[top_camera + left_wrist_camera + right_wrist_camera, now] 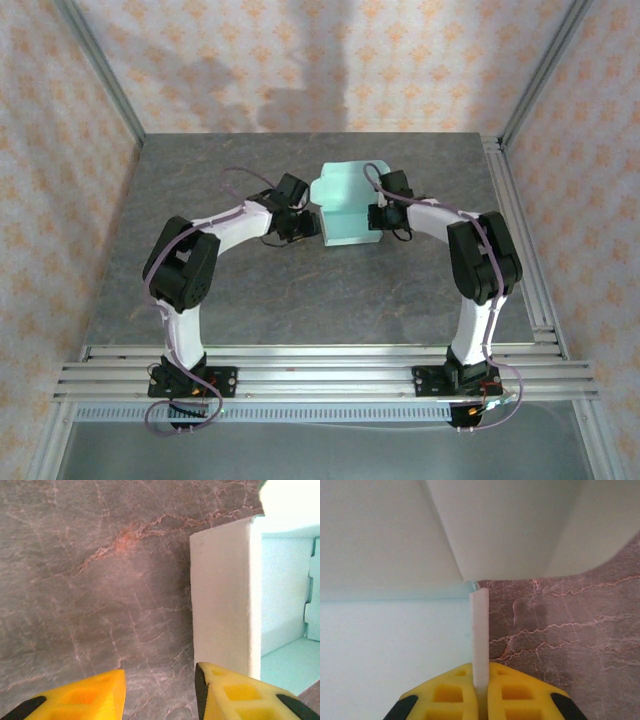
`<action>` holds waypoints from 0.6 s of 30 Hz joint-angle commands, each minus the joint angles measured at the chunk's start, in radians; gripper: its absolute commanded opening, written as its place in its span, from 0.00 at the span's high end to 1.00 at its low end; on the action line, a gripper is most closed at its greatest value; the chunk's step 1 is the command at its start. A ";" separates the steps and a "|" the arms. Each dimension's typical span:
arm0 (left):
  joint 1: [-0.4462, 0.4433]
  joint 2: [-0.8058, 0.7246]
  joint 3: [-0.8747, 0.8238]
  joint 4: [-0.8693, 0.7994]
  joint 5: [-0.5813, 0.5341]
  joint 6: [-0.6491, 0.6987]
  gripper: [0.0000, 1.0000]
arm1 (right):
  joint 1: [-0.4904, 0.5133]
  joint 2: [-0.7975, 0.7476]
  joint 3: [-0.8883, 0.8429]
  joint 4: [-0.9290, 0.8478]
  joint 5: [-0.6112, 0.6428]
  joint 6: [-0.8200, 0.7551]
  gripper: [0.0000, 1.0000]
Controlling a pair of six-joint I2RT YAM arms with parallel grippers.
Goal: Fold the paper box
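The paper box (pixel 345 205) is pale mint-green and stands partly folded at the middle back of the table, with a flap raised at its far side. My right gripper (pixel 380 216) is at the box's right wall. In the right wrist view its yellow fingers (pixel 445 695) are shut on the thin upright edge of that wall (pixel 480 630), and my right gripper (pixel 481 692) has the box's inside to its left. My left gripper (pixel 305 218) is beside the box's left wall (pixel 220 595). There my left gripper (pixel 160 695) stands open over bare table, one finger (pixel 235 695) next to the wall's outer face.
The grey marbled table (pixel 250 300) has free room in front of the box and to the left. Aluminium rails (pixel 320 375) run along the near edge and a frame rail (pixel 520 240) lines the right side. Patterned walls close in the back and sides.
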 commanded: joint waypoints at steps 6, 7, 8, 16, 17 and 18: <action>0.029 -0.128 -0.122 0.073 -0.080 -0.045 0.52 | 0.079 0.010 -0.021 -0.050 0.285 0.015 1.00; 0.040 -0.140 -0.144 0.086 -0.081 -0.056 0.51 | 0.086 0.011 -0.023 -0.053 0.311 0.019 1.00; 0.050 -0.149 -0.159 0.099 -0.085 -0.065 0.51 | 0.091 0.008 -0.027 -0.051 0.330 0.021 1.00; 0.141 -0.228 -0.270 0.156 -0.139 -0.145 0.37 | 0.100 -0.144 -0.081 0.032 0.306 0.049 1.00; 0.153 -0.230 -0.279 0.168 -0.129 -0.150 0.35 | 0.098 -0.182 -0.095 0.063 0.264 0.069 1.00; 0.164 -0.228 -0.281 0.171 -0.116 -0.150 0.34 | 0.095 -0.211 -0.103 0.083 0.221 0.082 1.00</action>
